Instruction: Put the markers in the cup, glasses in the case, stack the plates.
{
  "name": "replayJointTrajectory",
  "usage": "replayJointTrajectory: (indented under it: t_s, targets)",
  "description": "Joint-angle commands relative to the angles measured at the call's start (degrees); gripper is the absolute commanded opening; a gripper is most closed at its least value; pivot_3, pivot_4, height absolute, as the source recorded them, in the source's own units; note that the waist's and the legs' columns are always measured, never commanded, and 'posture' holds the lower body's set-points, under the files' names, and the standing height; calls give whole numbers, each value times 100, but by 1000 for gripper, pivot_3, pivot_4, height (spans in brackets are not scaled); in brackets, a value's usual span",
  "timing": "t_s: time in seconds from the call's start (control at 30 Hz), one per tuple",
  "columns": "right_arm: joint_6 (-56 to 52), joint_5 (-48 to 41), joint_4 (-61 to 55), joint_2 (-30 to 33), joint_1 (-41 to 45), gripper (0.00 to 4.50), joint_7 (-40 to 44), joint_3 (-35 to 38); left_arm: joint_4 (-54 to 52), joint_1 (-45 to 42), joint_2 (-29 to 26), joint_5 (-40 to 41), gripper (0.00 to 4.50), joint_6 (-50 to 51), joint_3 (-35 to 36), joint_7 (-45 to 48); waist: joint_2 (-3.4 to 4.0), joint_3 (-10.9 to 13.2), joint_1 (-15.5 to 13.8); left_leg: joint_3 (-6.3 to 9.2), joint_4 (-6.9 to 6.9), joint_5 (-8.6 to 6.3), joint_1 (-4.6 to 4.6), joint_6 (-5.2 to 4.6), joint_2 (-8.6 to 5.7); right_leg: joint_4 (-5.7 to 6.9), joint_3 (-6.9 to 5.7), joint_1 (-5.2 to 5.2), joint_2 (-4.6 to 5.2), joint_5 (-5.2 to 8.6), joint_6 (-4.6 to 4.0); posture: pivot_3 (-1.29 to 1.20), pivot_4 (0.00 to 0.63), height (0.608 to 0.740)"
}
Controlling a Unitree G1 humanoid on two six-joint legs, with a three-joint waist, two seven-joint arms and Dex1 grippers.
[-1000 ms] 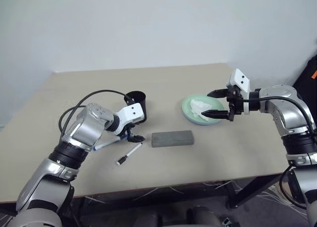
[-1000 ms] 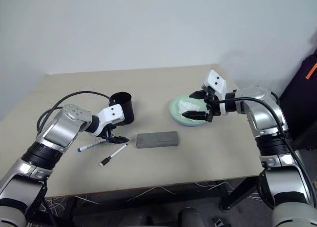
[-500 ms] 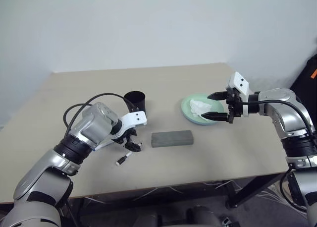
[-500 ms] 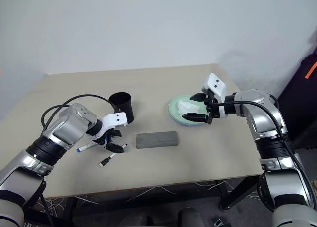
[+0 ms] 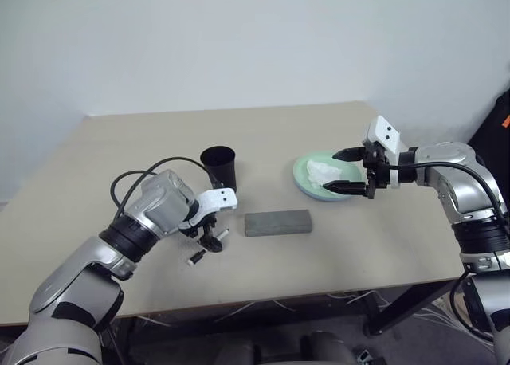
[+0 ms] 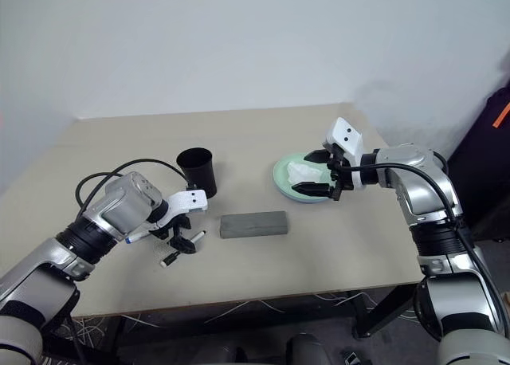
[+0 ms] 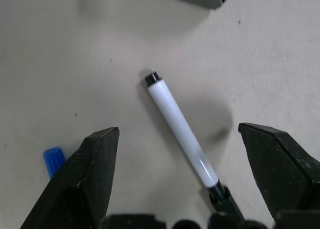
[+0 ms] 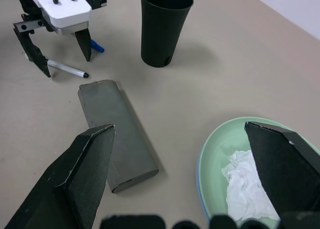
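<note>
The black-capped marker (image 7: 181, 134) lies on the table (image 5: 358, 245) at the cup's (image 5: 220, 166) six o'clock, between the spread fingers of the left gripper (image 5: 209, 239), while the right gripper (image 5: 344, 171) hovers wide open over the green plate (image 5: 303, 174).

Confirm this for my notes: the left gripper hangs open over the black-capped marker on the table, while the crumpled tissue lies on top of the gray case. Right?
Not quite. The crumpled tissue lies on the pale green plate, not on the gray case, whose top is bare; the right wrist view shows it. The rest holds: the left gripper hangs open over the black-capped marker on the table.
</note>
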State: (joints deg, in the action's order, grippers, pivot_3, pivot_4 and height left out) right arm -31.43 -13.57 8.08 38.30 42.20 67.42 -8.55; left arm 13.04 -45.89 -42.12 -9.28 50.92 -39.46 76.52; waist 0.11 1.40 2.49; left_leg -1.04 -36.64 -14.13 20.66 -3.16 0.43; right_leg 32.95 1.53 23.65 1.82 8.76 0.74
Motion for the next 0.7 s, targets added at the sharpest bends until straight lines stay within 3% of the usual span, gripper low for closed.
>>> replayJointTrajectory:
  t_s: [0.03, 0.47, 0.57, 0.7]
  targets:
    - [9, -110, -164, -17, 116, 4500, -37, 120, 85, -248, 85, -107, 4051, 1, 22, -57, 0, 0, 1, 1, 0, 0, 0, 0, 0, 0, 0, 0, 0, 0, 0, 0, 0, 731]
    - [32, -89, -110, -86, 160, 4500, 2, 85, 379, -365, 444, -237, 4051, -109, -54, -104, 0, 0, 1, 1, 1, 0, 0, 0, -1, 0, 4, 1, 0, 0, 0, 0, 0, 731]
    - [24, -92, -120, -91, 164, 4500, 7, 84, 398, -344, 430, -261, 3471, -138, -102, -87, 0, 0, 1, 1, 1, 0, 0, 0, -1, 1, 4, 1, -1, 0, 0, 0, 0, 731]
    - [7, -96, -144, -85, 159, 4500, 7, 88, 458, -328, 420, -299, 2070, -179, -156, -99, 0, 0, 1, 1, 0, 0, 0, 0, -1, 2, 4, 1, -1, 0, 0, 0, 0, 731]
